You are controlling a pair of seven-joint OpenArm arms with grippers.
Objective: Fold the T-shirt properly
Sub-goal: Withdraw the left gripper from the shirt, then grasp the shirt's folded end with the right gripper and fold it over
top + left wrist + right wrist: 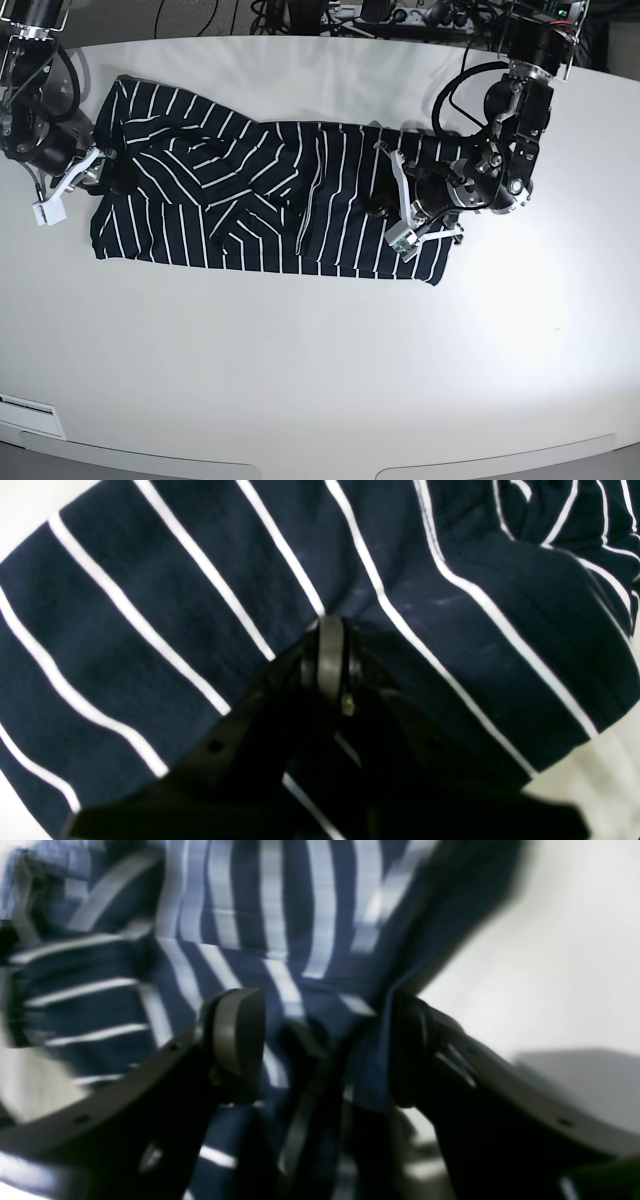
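Your dark navy, white-striped soft fabric T-shirt (260, 200) lies rumpled across the white round desk (320, 360). Your left hand (330, 655) is clamped tight, pressing into the cloth. Your right hand (325, 1045) gapes wide at the shirt's other end, fabric hanging between its fingers (240, 1040).

No text, label, brand, number or sign could be read in any of the three views. The T-shirt (260, 205) carried only plain white stripes, with no print or tag visible. A small white patch at the table's (330, 380) lower left edge was too small to tell.
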